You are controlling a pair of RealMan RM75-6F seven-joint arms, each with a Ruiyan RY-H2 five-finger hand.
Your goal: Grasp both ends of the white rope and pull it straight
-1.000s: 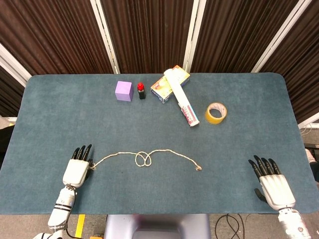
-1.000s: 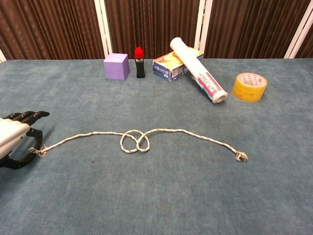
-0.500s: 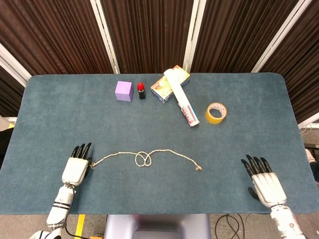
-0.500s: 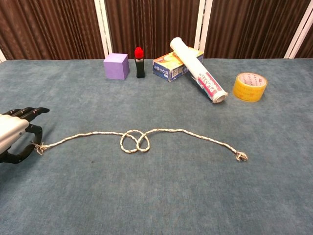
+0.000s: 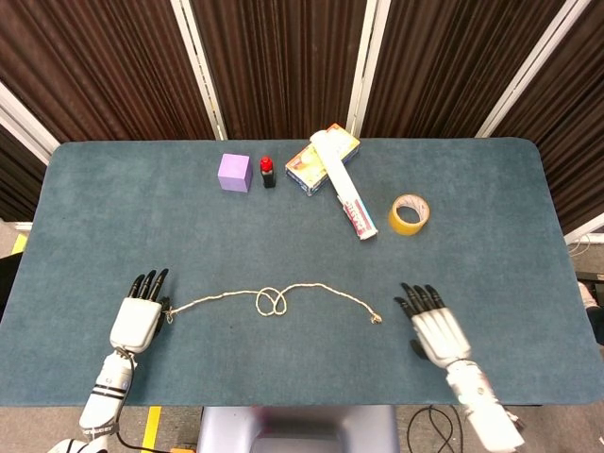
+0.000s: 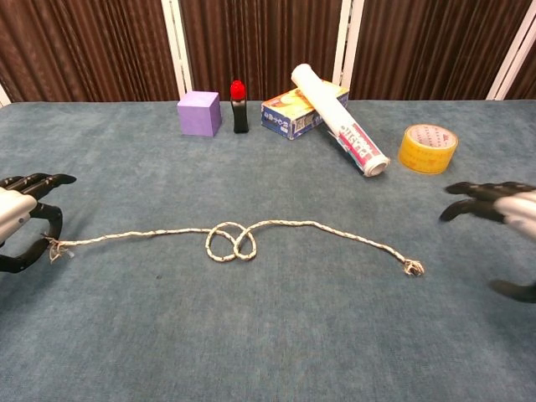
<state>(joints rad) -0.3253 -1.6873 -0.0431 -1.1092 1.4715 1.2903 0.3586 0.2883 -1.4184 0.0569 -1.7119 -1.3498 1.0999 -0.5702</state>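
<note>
The white rope (image 5: pixel 321 286) lies across the near middle of the blue table (image 5: pixel 283 226), with a double loop (image 6: pixel 230 243) near its centre. My left hand (image 5: pixel 135 321) pinches the rope's left end (image 6: pixel 56 249) between thumb and finger, the other fingers spread. The frayed right end (image 5: pixel 376 319) lies free on the table. My right hand (image 5: pixel 432 326) hovers just right of that end, fingers apart and holding nothing. In the chest view the left hand (image 6: pixel 17 209) is at the left edge and the right hand (image 6: pixel 502 203) at the right edge.
At the back of the table stand a purple cube (image 5: pixel 234 173), a small black bottle with a red cap (image 5: pixel 268 172), a printed box (image 5: pixel 316 162) with a white roll (image 5: pixel 345 185) lying on it, and a yellow tape roll (image 5: pixel 409 214).
My right hand has moved left from the table's right side to near the rope's free end. My left hand has drawn the left end slightly leftward, straightening that part.
</note>
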